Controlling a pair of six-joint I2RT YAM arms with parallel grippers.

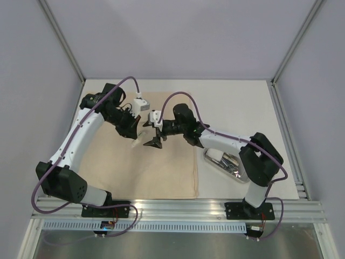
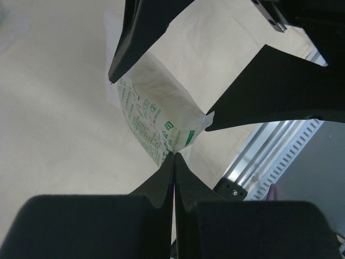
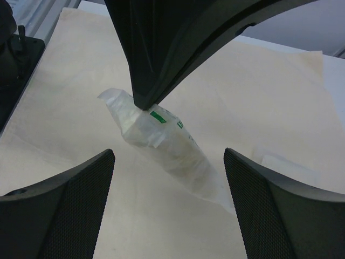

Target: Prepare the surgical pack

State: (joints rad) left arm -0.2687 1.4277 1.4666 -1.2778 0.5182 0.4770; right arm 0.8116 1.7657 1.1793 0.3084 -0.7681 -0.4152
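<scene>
My left tool [image 2: 173, 157] is pressed together on one corner of the gauze packet [image 2: 153, 113] and holds it over the cloth [image 1: 161, 172]. My right tool [image 3: 168, 156] is spread wide, with one finger on either side of the packet, and I see no contact. The cloth lies flat on the desk [image 1: 237, 102]. The tray [image 1: 207, 156], with instruments in it, sits just right of the cloth, beside my right arm.

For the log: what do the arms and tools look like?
The left arm and right arm have white link shells, black joints and bases, with a purple cable looping along each. The left tool and right tool are matte black with wedge-shaped fingers; the right's pads look finely textured.
</scene>
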